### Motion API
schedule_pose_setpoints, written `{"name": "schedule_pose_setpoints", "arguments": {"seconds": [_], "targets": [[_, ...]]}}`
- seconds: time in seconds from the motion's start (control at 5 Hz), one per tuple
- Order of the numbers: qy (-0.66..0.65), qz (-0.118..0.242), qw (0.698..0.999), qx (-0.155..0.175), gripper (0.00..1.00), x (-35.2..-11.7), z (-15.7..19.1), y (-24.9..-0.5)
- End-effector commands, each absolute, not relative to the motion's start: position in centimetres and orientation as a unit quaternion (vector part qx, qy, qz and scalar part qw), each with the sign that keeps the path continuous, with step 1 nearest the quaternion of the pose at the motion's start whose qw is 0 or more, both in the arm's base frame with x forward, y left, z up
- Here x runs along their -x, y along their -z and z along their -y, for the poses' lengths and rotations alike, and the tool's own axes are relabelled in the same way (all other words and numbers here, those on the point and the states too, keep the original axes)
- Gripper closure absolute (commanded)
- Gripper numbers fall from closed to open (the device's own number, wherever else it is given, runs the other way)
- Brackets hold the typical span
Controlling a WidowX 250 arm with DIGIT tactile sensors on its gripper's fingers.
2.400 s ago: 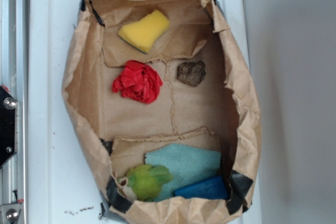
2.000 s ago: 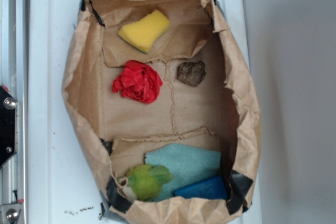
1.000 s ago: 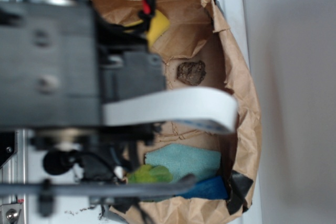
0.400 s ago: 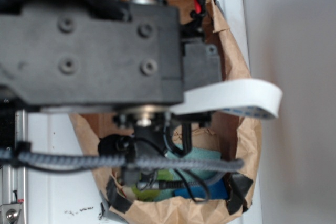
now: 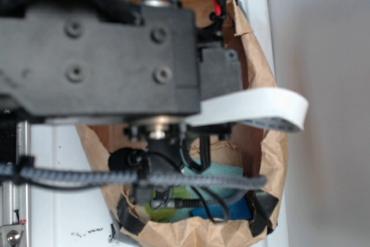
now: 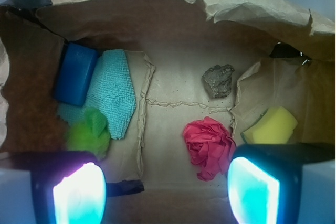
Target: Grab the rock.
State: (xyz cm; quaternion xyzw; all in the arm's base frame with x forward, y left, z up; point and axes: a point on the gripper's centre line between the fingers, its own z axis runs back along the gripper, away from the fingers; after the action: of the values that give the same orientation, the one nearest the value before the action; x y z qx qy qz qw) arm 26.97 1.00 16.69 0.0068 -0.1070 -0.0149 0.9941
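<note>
The gripper (image 6: 165,195) hangs wide open and empty over the brown paper bag (image 6: 173,3). To grab well, it should advance beyond the crumpled red wad (image 6: 209,145) and centre on the small lumpy grey-brown rock (image 6: 218,81) before descending.

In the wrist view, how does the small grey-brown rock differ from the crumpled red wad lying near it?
The small lumpy grey-brown rock is dull, mottled and hard-looking; the crumpled red wad is bright and folded into creases. The rock is clearly smaller than the wad. The rock lies farther from the camera, the wad nearer the lit fingers. Both rest untouched on the brown paper bag's floor.
</note>
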Motion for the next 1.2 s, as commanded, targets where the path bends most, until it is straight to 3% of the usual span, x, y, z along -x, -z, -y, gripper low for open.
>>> {"name": "schedule_pose_setpoints", "arguments": {"seconds": [0.0, 0.6, 1.0], "targets": [[0.007, 0.127, 0.992, -0.025, 0.0, -27.5, -2.5, -15.2], [0.002, 0.164, 0.985, -0.056, 0.0, -31.1, -4.2, -11.4], [-0.018, 0.182, 0.981, -0.067, 0.0, -34.1, -5.4, -10.7]]}}
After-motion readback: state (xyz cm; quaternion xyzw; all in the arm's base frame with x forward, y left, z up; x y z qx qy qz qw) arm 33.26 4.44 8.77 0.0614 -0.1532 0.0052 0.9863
